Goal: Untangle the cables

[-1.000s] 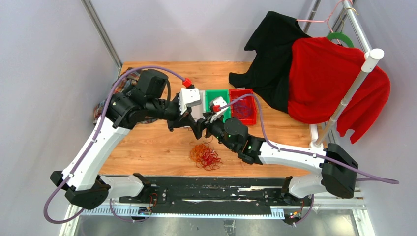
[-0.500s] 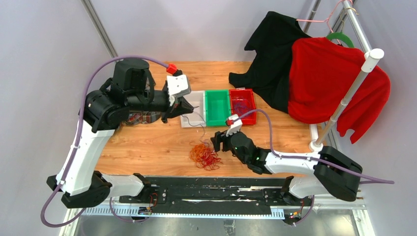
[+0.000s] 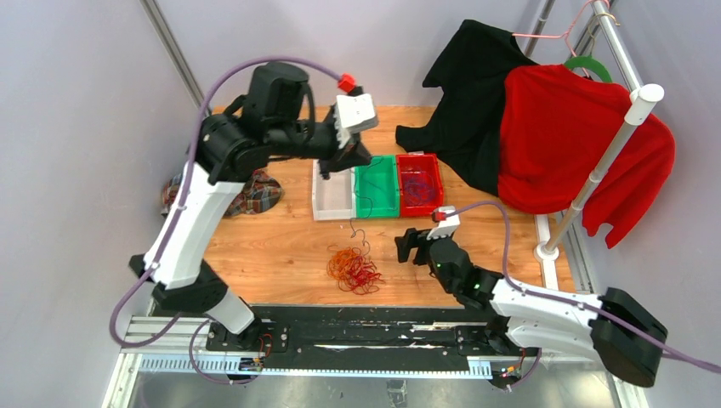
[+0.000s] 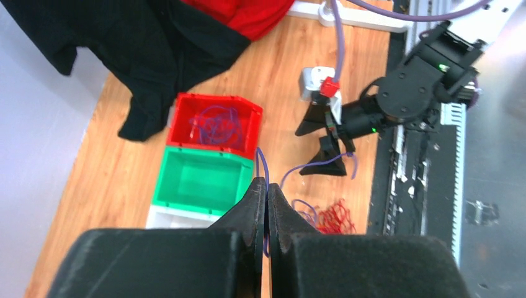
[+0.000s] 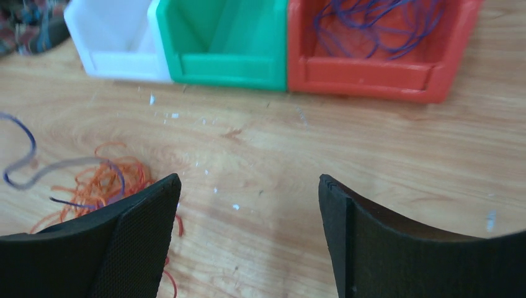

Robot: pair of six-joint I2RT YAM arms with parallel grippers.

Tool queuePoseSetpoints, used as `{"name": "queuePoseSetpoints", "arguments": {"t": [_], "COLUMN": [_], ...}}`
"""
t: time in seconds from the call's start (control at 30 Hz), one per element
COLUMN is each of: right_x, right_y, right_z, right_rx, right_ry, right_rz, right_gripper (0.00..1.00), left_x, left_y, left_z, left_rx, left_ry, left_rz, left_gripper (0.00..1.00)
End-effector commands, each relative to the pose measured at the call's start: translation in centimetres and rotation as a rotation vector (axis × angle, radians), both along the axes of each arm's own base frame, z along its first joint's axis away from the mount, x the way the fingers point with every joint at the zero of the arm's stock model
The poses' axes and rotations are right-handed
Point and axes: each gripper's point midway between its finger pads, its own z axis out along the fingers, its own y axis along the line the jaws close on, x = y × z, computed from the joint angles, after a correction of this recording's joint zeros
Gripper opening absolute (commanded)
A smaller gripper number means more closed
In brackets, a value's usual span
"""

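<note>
**One purple strand pinched, the tangle loose on the counter**

My left end effector [image 4: 267, 202] is clamped tight on a thin, dark purple cable [image 4: 263, 166], which trails down in a loose curl past the glossy green bin [image 4: 201, 180]. My right end effector [image 5: 248, 186] gapes wide and holds nothing, its ribbed black pads [image 5: 146, 217] low over the grained wooden counter [image 5: 384, 149]. The wiry red-orange tangle [image 3: 353, 268] lies near it. More purple loops [image 5: 378, 22] fill the red bin [image 5: 366, 77].

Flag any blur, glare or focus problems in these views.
Left wrist: left end effector looms dark and soft in front, purple cable beyond it crisp. Top external: evenly lit, sharp except for my moving left arm, no glare, though that cable barely shows. Right wrist: purple strand at the left edge is blurred.
</note>
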Motion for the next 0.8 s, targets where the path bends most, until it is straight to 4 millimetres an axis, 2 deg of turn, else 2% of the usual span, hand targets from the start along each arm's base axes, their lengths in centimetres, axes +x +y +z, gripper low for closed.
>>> {"name": "queuePoseSetpoints", "arguments": {"t": [0.0,0.07,0.2,0.33,0.47,0.63,0.7,0.77], "right_x": [1.1,1.3,1.6,1.7,1.9,0.9,0.6,0.2], "right_y": [-3.7,-4.8,-7.2,-7.6,-5.6,-0.1,2.0,3.8], "right_z": [1.2,2.1,3.6,5.1,6.5,9.8,10.9,11.2], "right_rx": [0.007,0.012,0.034,0.074,0.102,0.194,0.203,0.192], "right_ry": [-0.021,-0.038,-0.064,-0.092,-0.115,-0.178,-0.181,-0.182], "right_rz": [-0.140,-0.174,-0.267,-0.265,-0.172,0.115,0.207,0.284], "right_gripper": [0.82,0.82,0.82,0.82,0.83,0.83,0.83,0.83], "left_x": [2.2,3.2,4.5,5.5,6.1,6.2,6.1,5.9], "left_y": [-3.0,-4.4,-6.3,-7.4,-7.1,-5.9,-5.7,-5.5], "left_z": [2.1,4.1,5.7,7.4,11.0,15.5,16.3,16.8], "left_rx": [-0.014,-0.049,-0.070,-0.141,-0.279,-0.423,-0.435,-0.436], "left_ry": [-0.098,-0.178,-0.301,-0.368,-0.473,-0.580,-0.595,-0.599], "left_rz": [0.010,0.013,0.027,0.075,0.144,0.219,0.221,0.218], "left_gripper": [0.00,0.00,0.01,0.00,0.00,0.00,0.00,0.00]}}
